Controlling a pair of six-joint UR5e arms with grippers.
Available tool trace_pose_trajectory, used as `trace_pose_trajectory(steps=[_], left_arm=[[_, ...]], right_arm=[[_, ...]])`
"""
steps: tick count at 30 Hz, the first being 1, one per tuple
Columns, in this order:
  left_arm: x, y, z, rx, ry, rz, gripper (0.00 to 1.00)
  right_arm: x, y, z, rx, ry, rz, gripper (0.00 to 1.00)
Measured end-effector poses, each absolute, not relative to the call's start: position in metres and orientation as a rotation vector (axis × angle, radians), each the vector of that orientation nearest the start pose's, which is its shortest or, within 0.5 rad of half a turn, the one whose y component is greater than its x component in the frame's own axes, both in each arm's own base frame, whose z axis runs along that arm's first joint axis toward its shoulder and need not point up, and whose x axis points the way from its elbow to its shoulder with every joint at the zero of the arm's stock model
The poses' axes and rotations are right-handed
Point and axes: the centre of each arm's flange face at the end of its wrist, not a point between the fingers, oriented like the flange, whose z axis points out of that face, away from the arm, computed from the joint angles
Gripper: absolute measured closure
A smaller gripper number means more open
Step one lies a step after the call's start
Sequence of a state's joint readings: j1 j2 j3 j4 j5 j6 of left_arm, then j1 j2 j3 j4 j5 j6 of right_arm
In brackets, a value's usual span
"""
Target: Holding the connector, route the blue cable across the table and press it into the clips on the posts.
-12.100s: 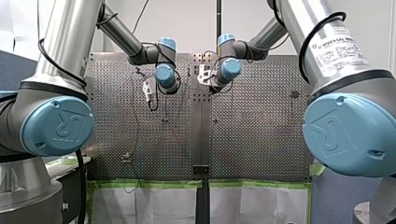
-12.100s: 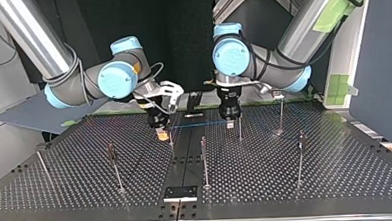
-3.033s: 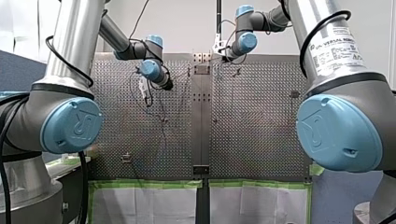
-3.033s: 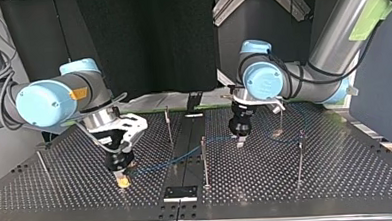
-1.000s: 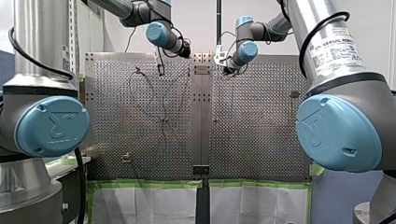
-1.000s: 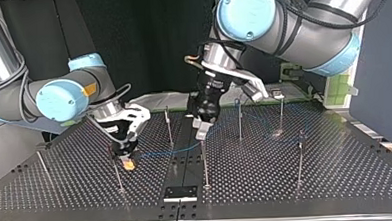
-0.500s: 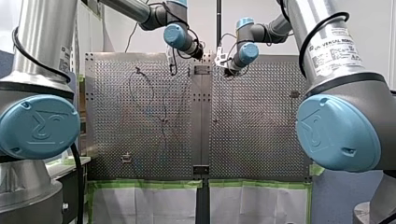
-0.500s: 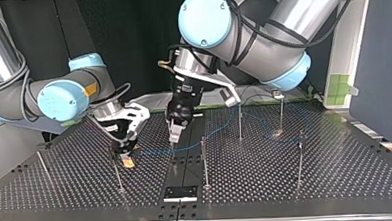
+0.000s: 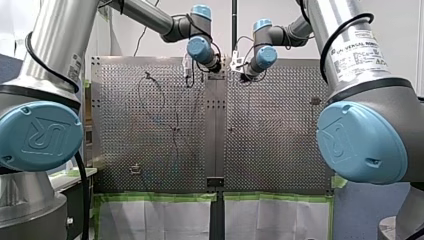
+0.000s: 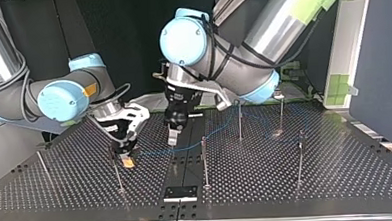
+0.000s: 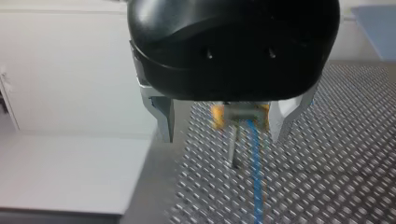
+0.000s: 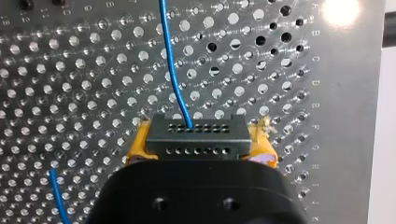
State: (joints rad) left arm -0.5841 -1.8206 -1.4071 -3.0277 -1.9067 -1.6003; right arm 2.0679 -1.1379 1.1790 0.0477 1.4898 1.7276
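Connector [image 12: 195,135]: dark rectangular block with rows of small holes, sitting clamped between yellow pads of my right claw [image 10: 128,161], well above table [image 10: 287,186]. Blue cable [image 10: 185,150]: thin, leaving one hole in connector face, trailing slack toward top view's right, passing middle post [image 10: 204,160], rising toward next post [image 10: 239,119]. Posts [image 10: 300,156]: thin rods, standing upright, well apart.

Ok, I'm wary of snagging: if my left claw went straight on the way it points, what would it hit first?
Likely the cable, which runs just ahead of the open left claw; past it, the table. Depth is unclear.
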Motion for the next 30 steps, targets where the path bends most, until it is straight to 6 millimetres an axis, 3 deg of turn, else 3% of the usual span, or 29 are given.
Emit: trace_pose_trajectory(steps=[11, 30], left_arm=[[0.467, -0.414, 0.397, 0.096, 1.575, -0.132, 0.0], [0.469, -0.41, 0.397, -0.037, 1.531, -0.052, 0.0]], right_arm=[[0.437, -0.515, 0.423, 1.66, -1.088, 1.659, 1.0], [0.437, -0.518, 0.418, 1.664, -1.091, 1.651, 1.0]])
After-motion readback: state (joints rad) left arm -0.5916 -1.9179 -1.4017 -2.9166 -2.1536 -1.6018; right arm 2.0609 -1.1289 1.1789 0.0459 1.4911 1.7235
